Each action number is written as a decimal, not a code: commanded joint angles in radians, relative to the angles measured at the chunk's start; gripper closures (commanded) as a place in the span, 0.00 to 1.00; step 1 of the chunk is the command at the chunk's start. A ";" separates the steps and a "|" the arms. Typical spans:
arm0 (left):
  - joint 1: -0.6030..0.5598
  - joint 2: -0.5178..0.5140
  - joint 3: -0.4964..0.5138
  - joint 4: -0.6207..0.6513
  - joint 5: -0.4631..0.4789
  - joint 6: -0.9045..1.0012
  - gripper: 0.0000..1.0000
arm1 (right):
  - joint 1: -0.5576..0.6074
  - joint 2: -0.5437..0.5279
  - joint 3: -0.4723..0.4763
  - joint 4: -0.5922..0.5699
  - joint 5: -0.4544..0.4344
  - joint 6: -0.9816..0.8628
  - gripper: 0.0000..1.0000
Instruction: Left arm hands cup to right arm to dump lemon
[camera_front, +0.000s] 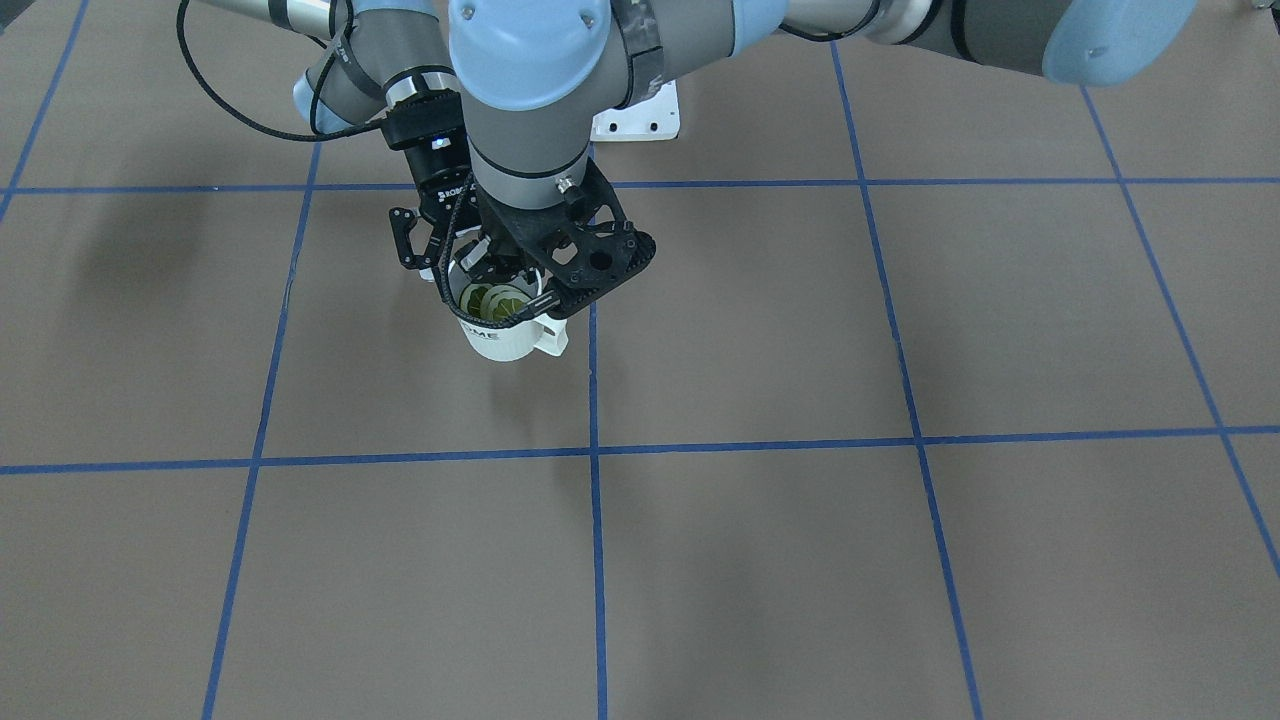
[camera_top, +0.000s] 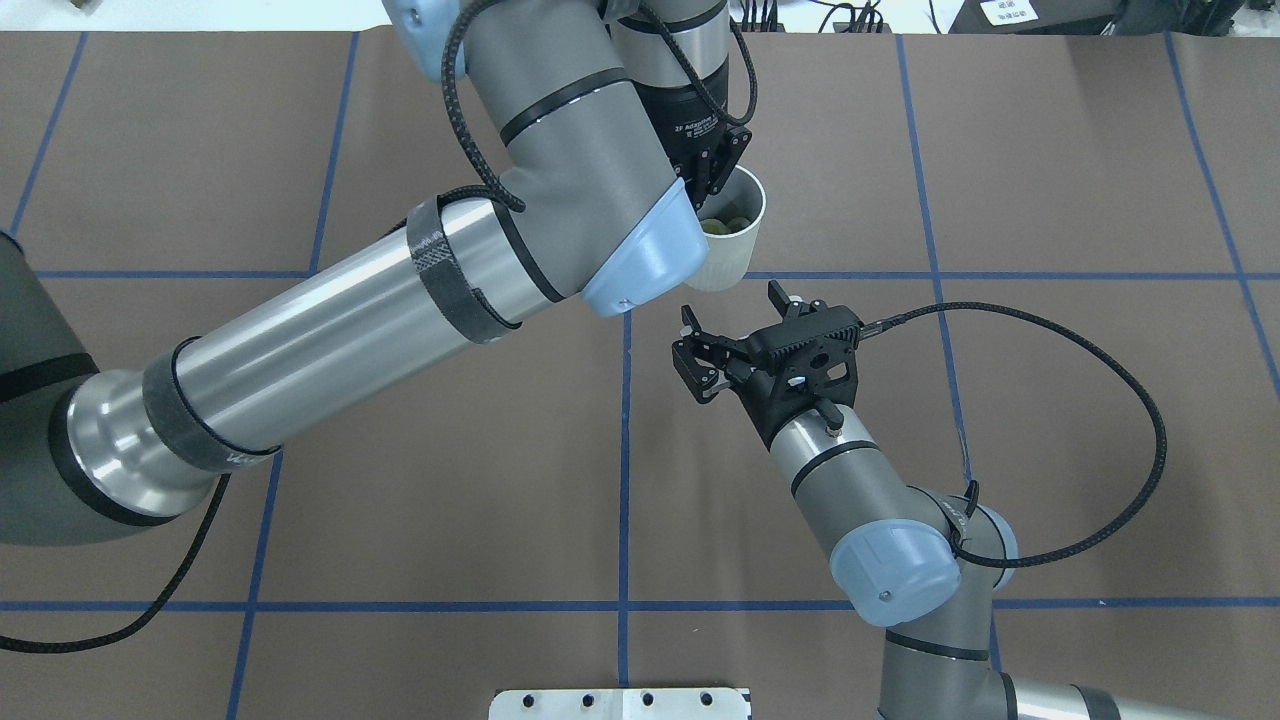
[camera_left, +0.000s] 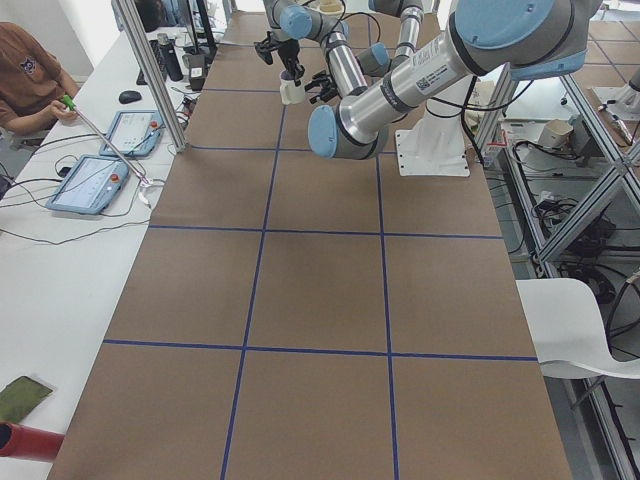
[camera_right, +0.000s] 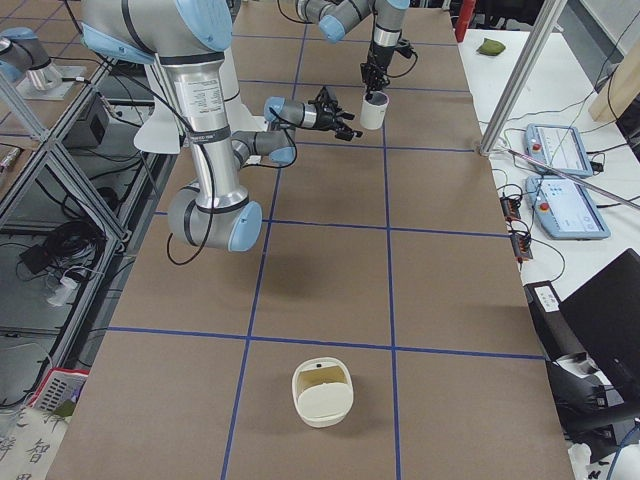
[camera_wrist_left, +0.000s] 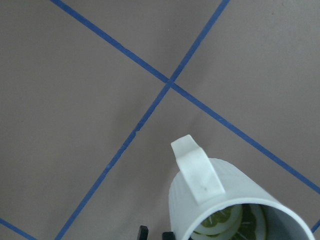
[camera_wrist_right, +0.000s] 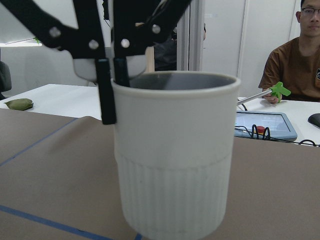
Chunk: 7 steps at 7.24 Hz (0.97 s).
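The cream-white cup (camera_front: 505, 335) stands upright in my left gripper (camera_front: 495, 265). That gripper is shut on the cup's rim, with one finger inside and one outside, as the right wrist view (camera_wrist_right: 112, 75) shows. The lemon (camera_front: 495, 300) lies in the cup as pale green slices and also shows in the left wrist view (camera_wrist_left: 227, 222). My right gripper (camera_top: 730, 320) is open and empty. It is level with the cup (camera_top: 735, 245) on the robot's side, close to it but apart. The cup is clear of the table.
A cream basket-like container (camera_right: 322, 392) sits at the table's end on the robot's right. A white base plate (camera_top: 620, 703) lies at the robot's edge. An operator (camera_wrist_right: 300, 60) sits at a side table with tablets (camera_right: 560, 150) beyond the far edge.
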 joint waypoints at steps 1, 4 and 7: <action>0.019 -0.003 -0.001 0.002 0.003 -0.002 1.00 | -0.002 0.013 -0.002 0.003 -0.021 0.001 0.04; 0.032 -0.003 -0.007 0.002 0.009 -0.002 1.00 | -0.002 0.022 -0.005 0.007 -0.044 0.003 0.04; 0.030 0.000 -0.010 0.005 0.009 0.000 1.00 | -0.002 0.020 -0.009 0.007 -0.056 0.003 0.04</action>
